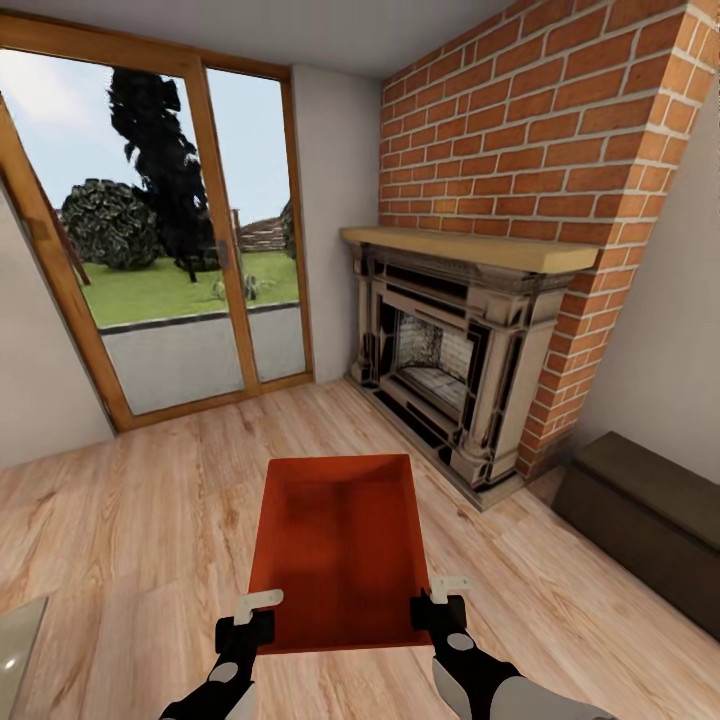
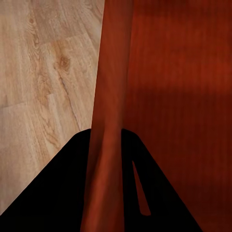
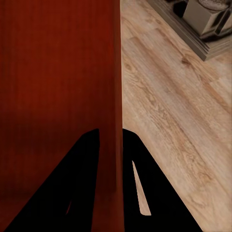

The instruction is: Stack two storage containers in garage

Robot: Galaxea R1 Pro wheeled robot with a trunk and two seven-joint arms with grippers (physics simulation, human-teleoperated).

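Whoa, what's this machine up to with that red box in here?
The robot is holding one orange-red storage container out in front of it with both arms. Its left tool pinches the container's left wall and its right tool pinches the right wall, one finger on each side of the wall. The open-topped bin looks empty. It is in the living room, over the light wood floor, facing a brick fireplace and glass doors.
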